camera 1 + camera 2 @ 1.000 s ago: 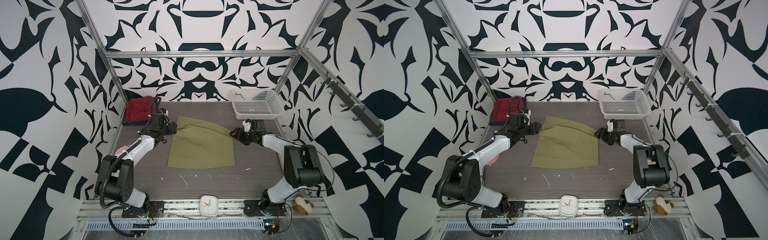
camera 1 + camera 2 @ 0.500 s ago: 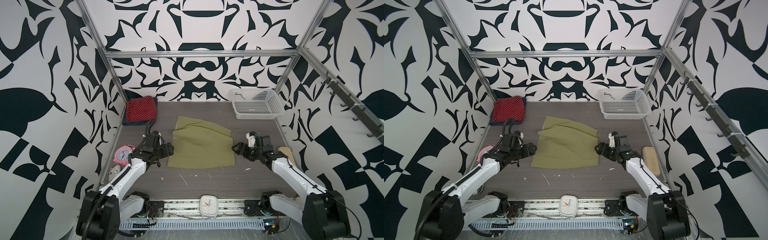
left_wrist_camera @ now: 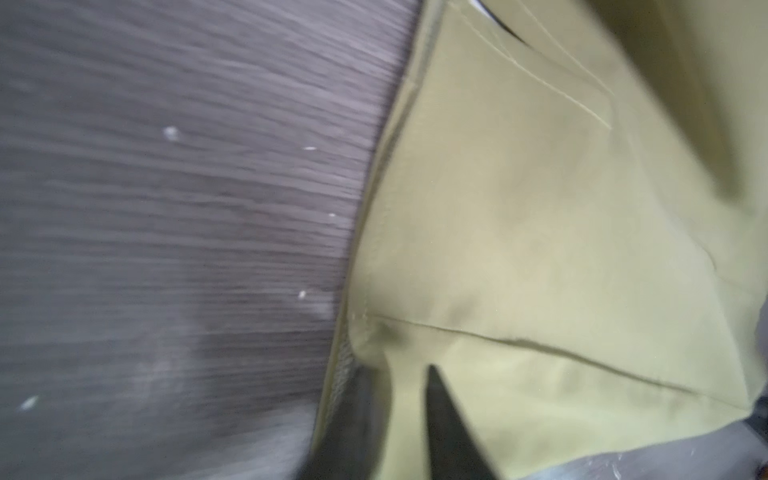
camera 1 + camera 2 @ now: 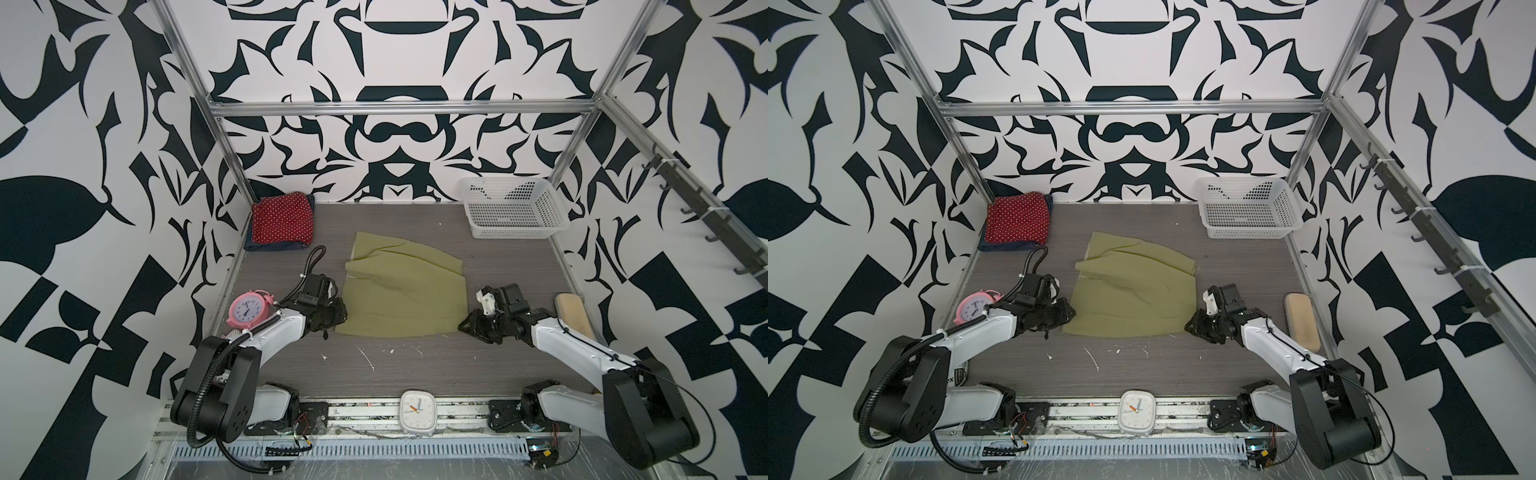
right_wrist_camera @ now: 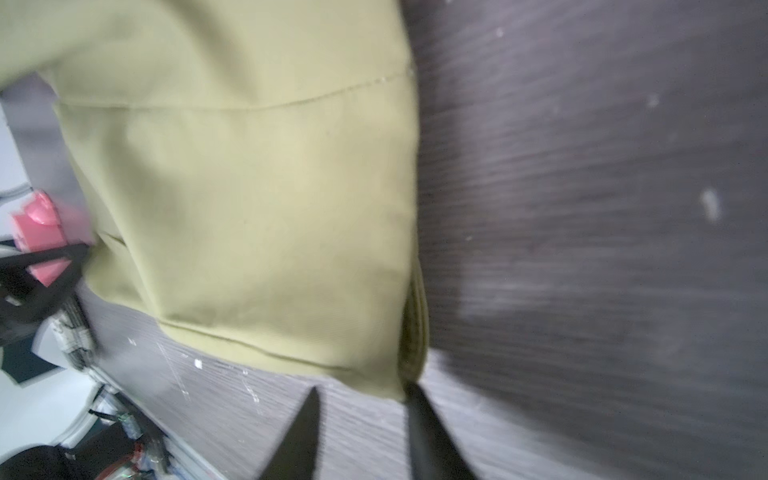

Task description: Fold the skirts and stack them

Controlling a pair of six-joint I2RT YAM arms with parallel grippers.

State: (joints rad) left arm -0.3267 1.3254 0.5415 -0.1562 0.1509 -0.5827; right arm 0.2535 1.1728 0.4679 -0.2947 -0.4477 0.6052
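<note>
The olive-green flared cloth skirt (image 4: 399, 299) lies spread mid-way on the grey wood-grain table (image 4: 415, 365), its far part creased over. The left gripper (image 4: 338, 318) sits at the skirt's near left corner, its fingers (image 3: 449, 436) pinching the hem between them. The right gripper (image 4: 465, 326) is at the near right corner, fingers (image 5: 428, 436) apart, one tip touching the cloth. In the far left corner the folded red white-dotted cloth skirt (image 4: 282, 222) lies on the dark blue denim skirt (image 4: 272, 246)

Both arms stretch forward and low, wrists turned inward toward each other. The left tool (image 4: 338, 318) pinches a near corner of the olive skirt (image 4: 403, 299); the right tool (image 4: 465, 326) has its jaws narrowly apart.
</note>
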